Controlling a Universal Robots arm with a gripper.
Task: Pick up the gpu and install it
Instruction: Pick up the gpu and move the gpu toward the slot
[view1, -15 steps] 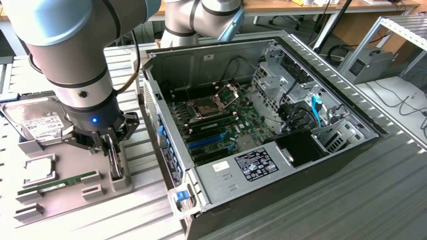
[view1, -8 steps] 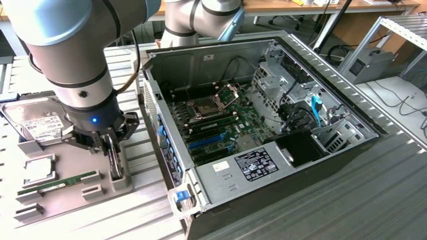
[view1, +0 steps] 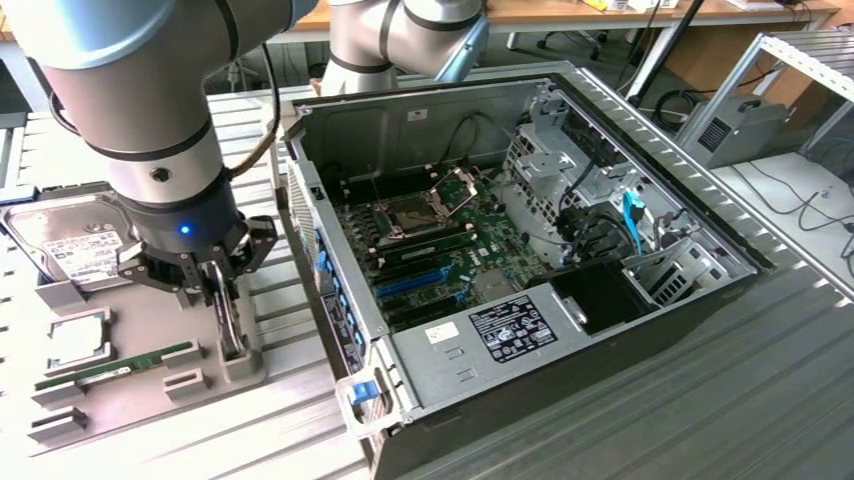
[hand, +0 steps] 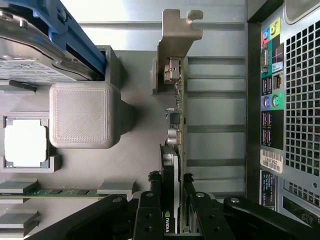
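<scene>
The gpu (view1: 236, 328) stands on its edge in a slot of the grey holder tray (view1: 134, 400), at the exterior view's left of the open computer case (view1: 441, 110). In the wrist view the gpu (hand: 178, 125) is seen edge-on, with its silver end bracket (hand: 177, 30) at the far end. My gripper (view1: 224, 300) is down over the card. In the wrist view my gripper (hand: 172, 212) has a black finger (hand: 148, 215) pressed against each face of the card, so it is shut on it. The card still sits in the tray. The motherboard (view1: 441, 240) with blue slots (view1: 407, 285) lies exposed inside the case.
The tray also holds a hard drive (view1: 80, 245), a CPU (view1: 80, 340) and a green RAM stick (view1: 114, 368). A grey block (hand: 82, 115) rises beside the card. The case's rear port panel (hand: 295, 100) stands close on the card's other side.
</scene>
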